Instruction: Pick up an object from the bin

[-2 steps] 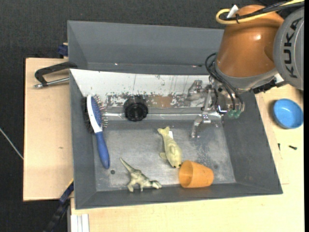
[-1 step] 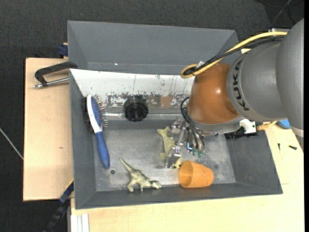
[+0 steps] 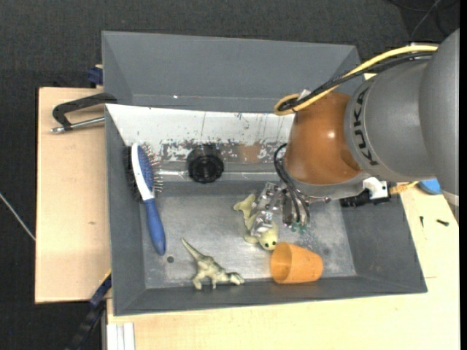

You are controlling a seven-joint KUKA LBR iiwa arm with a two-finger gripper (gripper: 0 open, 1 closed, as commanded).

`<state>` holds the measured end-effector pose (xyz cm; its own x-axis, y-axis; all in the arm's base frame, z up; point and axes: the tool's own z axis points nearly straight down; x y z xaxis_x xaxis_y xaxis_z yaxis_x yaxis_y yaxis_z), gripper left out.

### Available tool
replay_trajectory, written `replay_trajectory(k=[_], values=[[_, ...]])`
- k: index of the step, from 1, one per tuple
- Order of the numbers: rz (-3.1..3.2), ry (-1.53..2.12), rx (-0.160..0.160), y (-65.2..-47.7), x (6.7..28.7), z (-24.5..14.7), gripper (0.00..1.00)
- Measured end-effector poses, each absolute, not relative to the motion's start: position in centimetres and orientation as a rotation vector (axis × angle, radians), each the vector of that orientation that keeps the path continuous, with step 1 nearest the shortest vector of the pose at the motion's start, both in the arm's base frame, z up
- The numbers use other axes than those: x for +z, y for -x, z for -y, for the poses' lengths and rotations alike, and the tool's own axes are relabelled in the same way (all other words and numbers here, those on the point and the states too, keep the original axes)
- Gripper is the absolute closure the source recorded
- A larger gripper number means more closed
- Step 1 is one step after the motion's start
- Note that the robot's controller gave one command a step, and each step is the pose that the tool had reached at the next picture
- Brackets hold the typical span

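Pale-yellow plastic is what lies nearest the gripper [image 3: 283, 211]: a small knobbly toy [image 3: 254, 230] near the middle of the bin [image 3: 219, 64] floor. It is seen just beside the gripper, on the side toward the blue brush [image 3: 148, 195], and it appears to be partly covered by it. The gripper is set low in the bin, close to the floor. Whether it is apart or together cannot be told, since it is masked by the wrist's orange cover and cables.

The step in hand is judged to be the closing on a thing. To do it well, the gripper should be centred over the toy's thickest part before it is closed, because the shape is irregular and a thin limb could slip out. An orange cup [image 3: 295, 262] lies on its side just below the toy in the view, with its mouth turned toward it. A sideways nudge is best avoided, or the cup may be rolled or caught as well. A straight lift is advised.

A tan dinosaur [image 3: 211, 272] and a black ring [image 3: 206, 165] lie well apart and should not be disturbed.
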<state>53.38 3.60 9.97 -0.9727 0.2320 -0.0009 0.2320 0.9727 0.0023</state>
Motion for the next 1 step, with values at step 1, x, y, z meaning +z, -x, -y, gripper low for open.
replay_trajectory(k=[1], values=[[-3.109, -0.346, 0.007, -53.06, 24.70, -5.16, 1.00]])
